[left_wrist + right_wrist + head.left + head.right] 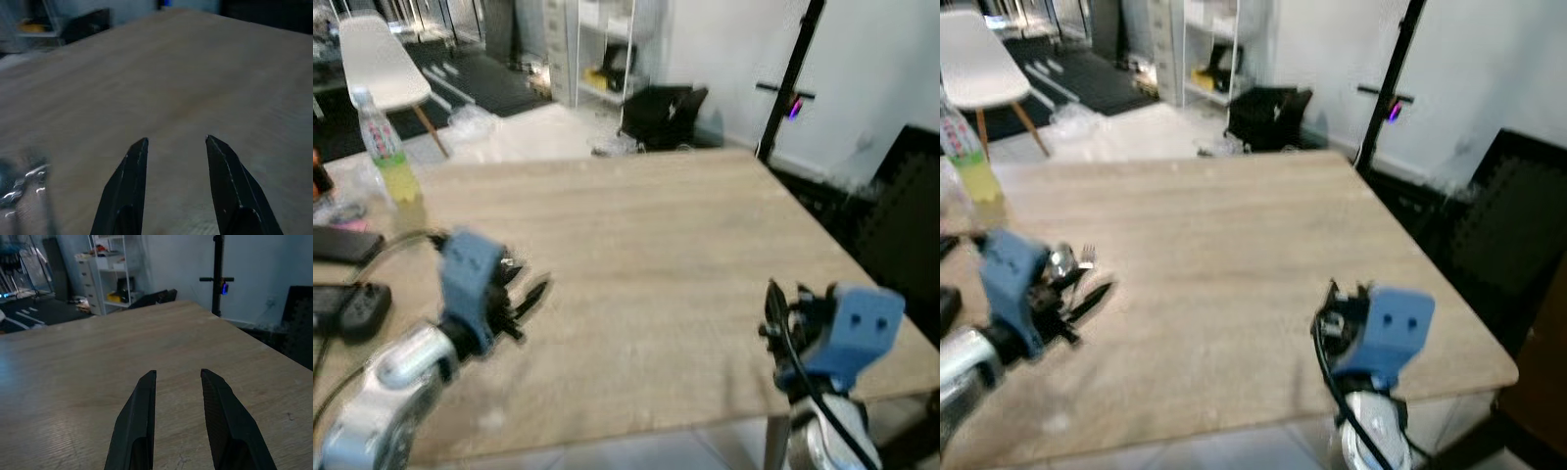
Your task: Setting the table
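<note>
Left eye view: a pale wooden counter (646, 255) stretches ahead. The left gripper (530, 297) hovers low over its near left part, on a silver arm with a blue wrist block. The right gripper (773, 311) sits at the near right edge, fingers showing to the left of its blue block. At the far left of the counter stands a clear bottle (385, 147) with a white cap, its lower part holding yellow liquid. Nearer, dark flat devices (347, 294) lie at the left edge. A white chair (377, 61), shelves (607, 49) and a black stand (791, 78) are behind.

Right eye view: a silver fork (1072, 259) lies on the counter just beside the left gripper, its tines pointing away from the robot; blur hides whether they touch.

Left wrist view: the left gripper's two black fingers (128, 188) stand apart over bare wood, nothing between them. A blurred shiny shape, probably the fork, shows at the edge of the frame.

Right wrist view: the right gripper's fingers (137, 426) are apart above the counter, holding nothing.
</note>
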{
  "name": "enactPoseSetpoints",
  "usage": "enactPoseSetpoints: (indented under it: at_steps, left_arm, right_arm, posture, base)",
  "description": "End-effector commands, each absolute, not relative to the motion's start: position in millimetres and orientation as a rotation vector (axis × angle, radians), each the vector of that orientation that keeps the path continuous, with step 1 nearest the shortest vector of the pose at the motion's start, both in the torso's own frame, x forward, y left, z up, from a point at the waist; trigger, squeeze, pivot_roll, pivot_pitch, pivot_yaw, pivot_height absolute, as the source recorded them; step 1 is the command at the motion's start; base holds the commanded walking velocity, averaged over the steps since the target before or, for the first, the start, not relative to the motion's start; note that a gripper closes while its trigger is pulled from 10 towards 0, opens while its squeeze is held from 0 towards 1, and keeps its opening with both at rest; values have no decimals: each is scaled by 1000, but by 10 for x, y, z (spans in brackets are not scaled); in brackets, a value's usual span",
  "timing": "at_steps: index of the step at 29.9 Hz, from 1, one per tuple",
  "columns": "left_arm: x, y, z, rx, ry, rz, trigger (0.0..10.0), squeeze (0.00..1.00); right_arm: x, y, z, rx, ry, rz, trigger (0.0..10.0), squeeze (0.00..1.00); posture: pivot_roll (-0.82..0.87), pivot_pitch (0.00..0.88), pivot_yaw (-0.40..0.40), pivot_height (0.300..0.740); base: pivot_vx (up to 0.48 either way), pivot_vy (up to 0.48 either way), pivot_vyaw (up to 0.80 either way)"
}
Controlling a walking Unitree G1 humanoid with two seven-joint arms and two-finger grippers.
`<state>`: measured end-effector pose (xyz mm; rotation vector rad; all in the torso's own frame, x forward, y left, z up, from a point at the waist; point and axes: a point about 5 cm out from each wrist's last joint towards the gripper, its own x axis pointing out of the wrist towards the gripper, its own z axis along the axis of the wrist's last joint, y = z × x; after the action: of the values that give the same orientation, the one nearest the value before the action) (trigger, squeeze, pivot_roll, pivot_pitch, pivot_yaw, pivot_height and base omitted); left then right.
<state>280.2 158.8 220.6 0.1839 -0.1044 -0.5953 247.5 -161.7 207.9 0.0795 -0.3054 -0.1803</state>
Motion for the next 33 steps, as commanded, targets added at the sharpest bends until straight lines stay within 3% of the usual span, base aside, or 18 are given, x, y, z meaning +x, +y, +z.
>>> enactPoseSetpoints:
  at_steps: [1, 13, 22, 27, 33]
  left_arm:
    - [2856, 1523, 2198, 189, -109, -597, 10000, 0]
    - [2876, 1509, 2139, 107, -99, -552, 10000, 0]
    - [2748, 1437, 1874, 16, -41, -499, 10000, 0]
    - [2561, 1360, 1792, 68, -67, -506, 10000, 0]
    - [2595, 1349, 1835, 72, -82, -500, 10000, 0]
  right_arm:
    - [2516, -1623, 2068, 69, -317, -191, 10000, 0]
    - [2551, -1510, 2012, 42, -329, -130, 10000, 0]
    - [2447, -1454, 1653, 30, -235, -82, 10000, 0]
    - [2340, -1407, 1582, 28, -227, -73, 10000, 0]
    - [2413, -1427, 1675, 22, -263, -66, 10000, 0]
  posture:
    - [36, 0, 92, 740]
    - [27, 0, 74, 740]
    - [23, 0, 43, 740]
    - [17, 0, 41, 740]
    - [14, 0, 43, 740]
  base:
    - [0, 0, 0]
    - [0, 0, 0]
    - [0, 0, 0]
    - [0, 0, 0]
    - [0, 0, 0]
